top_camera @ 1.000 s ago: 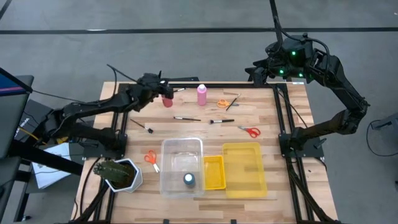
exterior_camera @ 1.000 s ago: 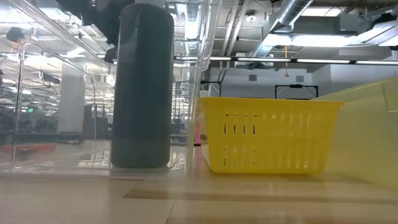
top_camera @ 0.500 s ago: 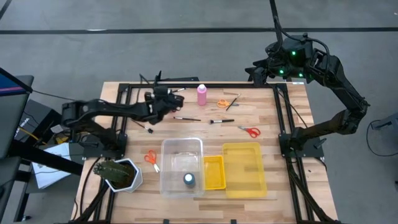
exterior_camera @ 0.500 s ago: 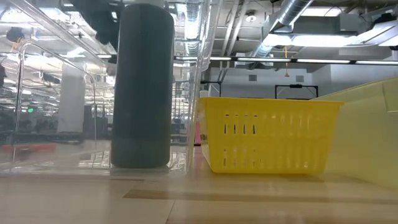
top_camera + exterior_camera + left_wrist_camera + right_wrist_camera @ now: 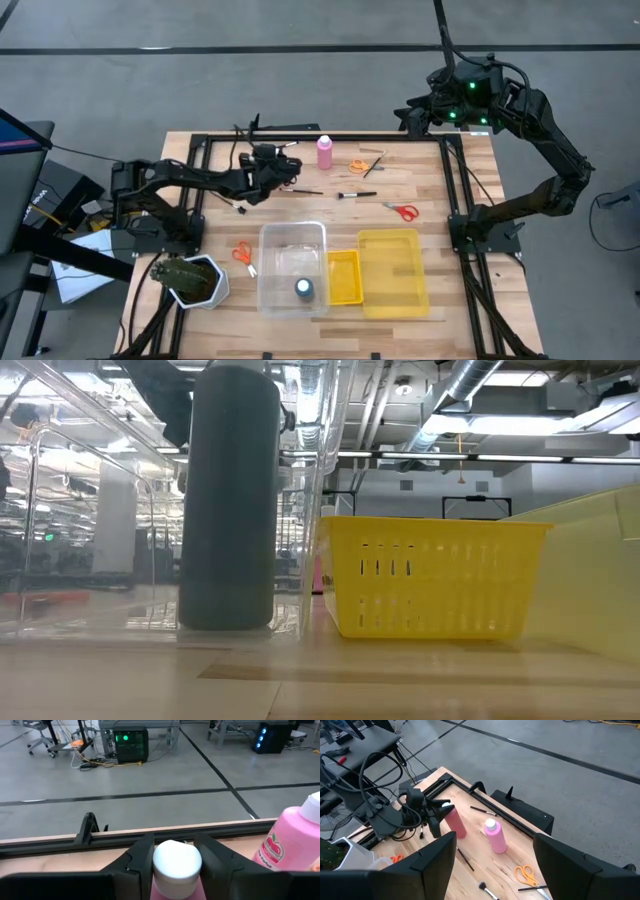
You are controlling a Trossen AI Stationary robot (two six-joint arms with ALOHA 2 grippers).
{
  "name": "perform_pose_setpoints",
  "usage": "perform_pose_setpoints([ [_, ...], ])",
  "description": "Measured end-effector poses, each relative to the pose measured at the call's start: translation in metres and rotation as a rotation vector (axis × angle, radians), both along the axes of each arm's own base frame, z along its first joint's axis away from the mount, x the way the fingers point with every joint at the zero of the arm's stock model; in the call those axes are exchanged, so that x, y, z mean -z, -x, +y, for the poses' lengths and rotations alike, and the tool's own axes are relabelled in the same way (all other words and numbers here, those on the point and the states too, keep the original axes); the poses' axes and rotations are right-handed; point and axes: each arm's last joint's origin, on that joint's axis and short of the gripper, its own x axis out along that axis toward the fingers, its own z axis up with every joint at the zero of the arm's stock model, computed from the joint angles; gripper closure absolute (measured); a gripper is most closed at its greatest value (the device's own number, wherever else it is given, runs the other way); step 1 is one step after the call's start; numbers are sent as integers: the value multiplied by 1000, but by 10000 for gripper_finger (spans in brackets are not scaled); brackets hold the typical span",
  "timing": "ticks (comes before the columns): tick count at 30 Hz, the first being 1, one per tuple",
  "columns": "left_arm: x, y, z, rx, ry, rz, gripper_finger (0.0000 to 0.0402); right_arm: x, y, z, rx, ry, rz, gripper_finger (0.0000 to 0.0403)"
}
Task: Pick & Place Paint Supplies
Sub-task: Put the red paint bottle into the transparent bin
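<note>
While the left tool (image 5: 172, 865) grips a white-capped pink paint bottle (image 5: 454, 821) above the desk (image 5: 420, 190), the right tool (image 5: 495, 857) hangs spread wide beyond the far corner.

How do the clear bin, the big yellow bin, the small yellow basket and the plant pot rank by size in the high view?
1. Big yellow bin and clear bin: look alike, not ranked apart.
2. Plant pot and small yellow basket: the pot looks larger.

I counted three paint bottles (image 5: 325, 152), three scissors (image 5: 402, 211), at least five paintbrushes (image 5: 300, 190), one clear bin (image 5: 292, 227), two yellow bins (image 5: 391, 234), and one plant (image 5: 185, 278) at seven o'clock.
</note>
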Motion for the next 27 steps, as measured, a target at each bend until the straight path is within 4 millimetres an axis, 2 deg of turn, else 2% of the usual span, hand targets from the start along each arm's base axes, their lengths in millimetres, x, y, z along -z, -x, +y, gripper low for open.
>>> perform_pose_setpoints([
  [6, 0, 0, 0, 0, 1, 5, 288, 0, 0, 0, 0, 0, 0, 143],
  [13, 1, 1, 0, 2, 6, 18, 251, 0, 0, 0, -7, 7, 4, 143],
  [19, 1, 1, -1, 8, 9, 18, 237, 0, -1, 2, -21, 18, 10, 143],
  [24, -10, 3, -4, 40, -13, 35, 230, 0, -1, 2, -21, 18, 10, 143],
  [27, -25, 7, -5, 49, -38, 7, 230, 0, -1, 2, -23, 20, 12, 143],
])
